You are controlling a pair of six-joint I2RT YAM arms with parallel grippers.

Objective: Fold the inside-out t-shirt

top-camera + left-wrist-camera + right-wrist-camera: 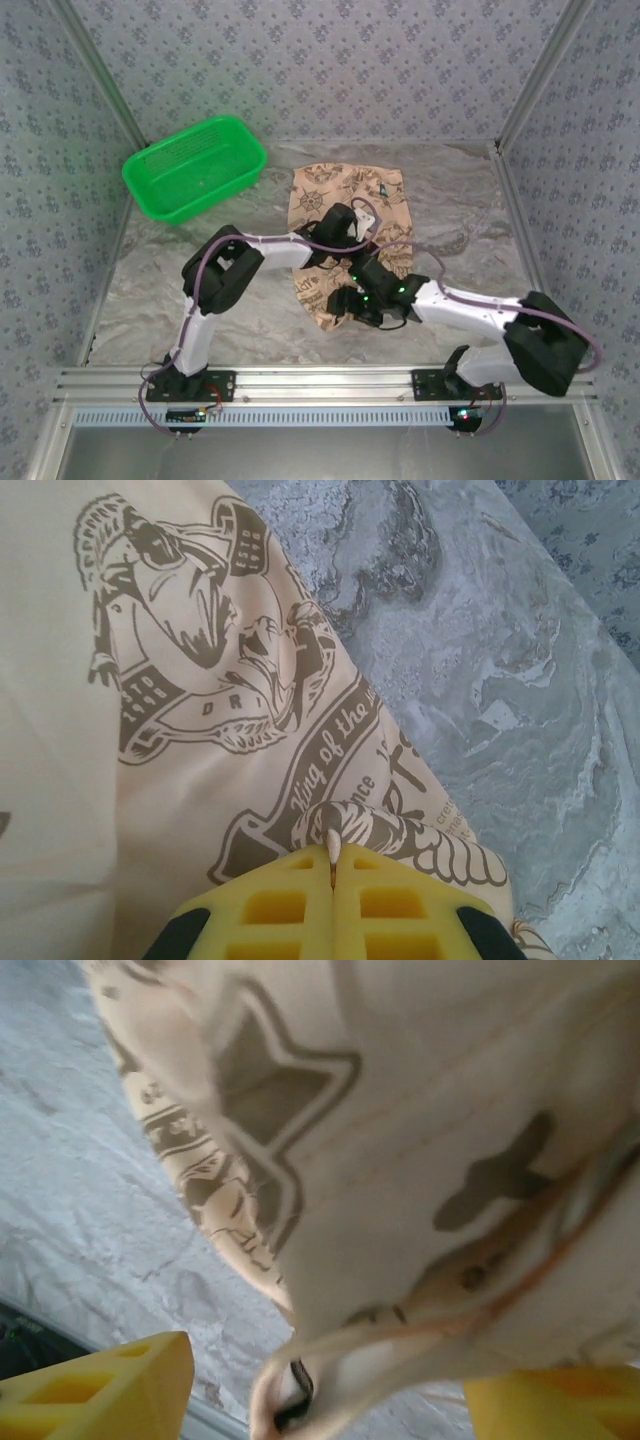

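Top: shirt (345, 195) lies on worktop (450, 200), just right of basket (212, 196). Both arms are over its end further from basket.

L wrist: L pincer (333, 855) together, clamped on a nip of shirt edge.

R wrist: R pincer (325, 1370) apart, hem hanging between fingers, not gripped.

Imo R should bite full hem thickness before any lift. Then move both level & in step so fold stays square w/o dragging cloth toward basket.

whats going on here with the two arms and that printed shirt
Two robot arms are working on the t-shirt on the table. The left end effector is shut, pinching cloth near the shirt's edge. The right end effector is open with a bunched fold between its fingers. The green basket sits apart, far left.
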